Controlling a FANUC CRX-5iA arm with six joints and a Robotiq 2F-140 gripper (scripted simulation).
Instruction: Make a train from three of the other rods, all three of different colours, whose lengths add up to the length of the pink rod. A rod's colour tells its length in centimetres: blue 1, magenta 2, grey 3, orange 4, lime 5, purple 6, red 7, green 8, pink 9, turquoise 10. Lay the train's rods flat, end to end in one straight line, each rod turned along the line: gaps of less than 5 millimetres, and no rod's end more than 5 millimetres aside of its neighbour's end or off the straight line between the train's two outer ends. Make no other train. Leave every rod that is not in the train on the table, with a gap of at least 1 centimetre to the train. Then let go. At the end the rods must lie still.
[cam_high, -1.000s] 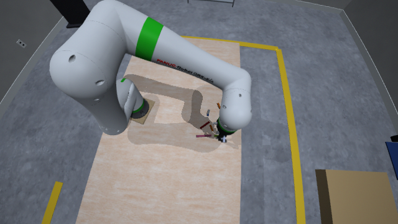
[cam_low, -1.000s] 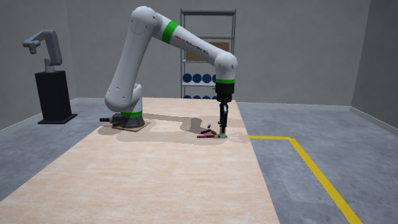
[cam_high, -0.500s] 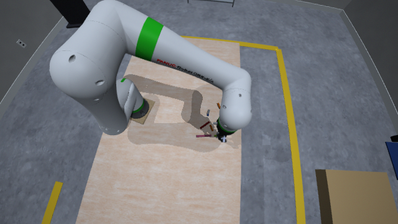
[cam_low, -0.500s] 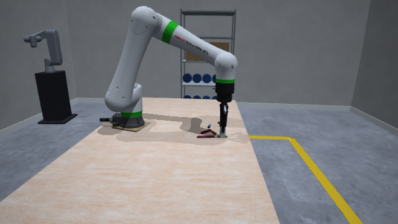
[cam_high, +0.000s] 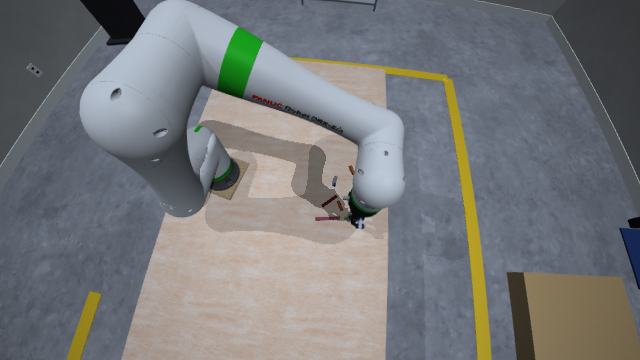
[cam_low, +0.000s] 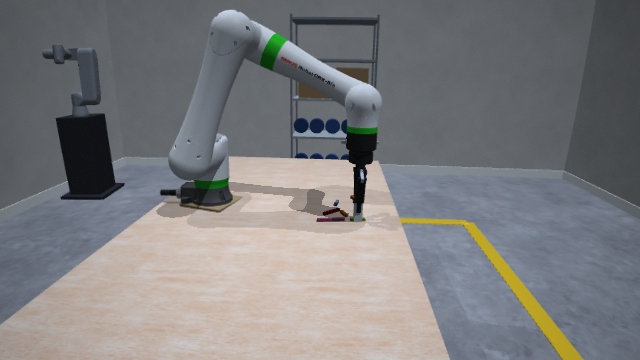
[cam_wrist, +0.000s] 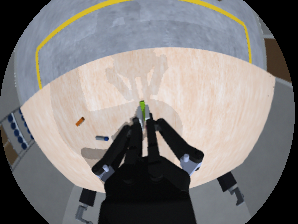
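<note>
At the table (cam_high: 260, 300), the gripper (cam_wrist: 143, 124) closes on the lime rod (cam_wrist: 141, 106); keep the grip centred before lifting.

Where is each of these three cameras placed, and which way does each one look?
Top: high overhead, looking down on the table; the whole white arm shows.
Exterior: beside the table's near end, looking along it toward the shelf rack; the full arm shows.
Wrist: on the arm's end, looking down past the gripper.
All three share the lime rod at the fingertips.
</note>
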